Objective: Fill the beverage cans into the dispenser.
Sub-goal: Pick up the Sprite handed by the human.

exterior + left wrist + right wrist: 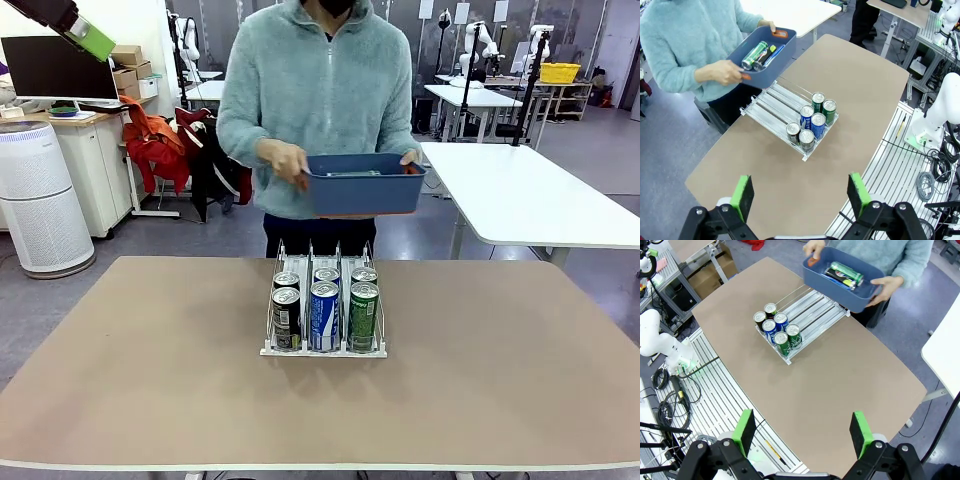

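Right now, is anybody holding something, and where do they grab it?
The person's hands hold the bin by its two ends. The left gripper and right gripper hold nothing.

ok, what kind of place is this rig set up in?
Probably a lab or workshop: white worktables beyond the person, a monitor and cardboard boxes off to the side, cable bundles on slotted aluminium framing beside the table.

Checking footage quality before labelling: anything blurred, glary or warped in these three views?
Front view: even soft light, beverage cans sharp. Left wrist view: wide-angle bends the floor rails; can tops glint. Right wrist view: same bending, dispenser lanes shine, no motion blur.
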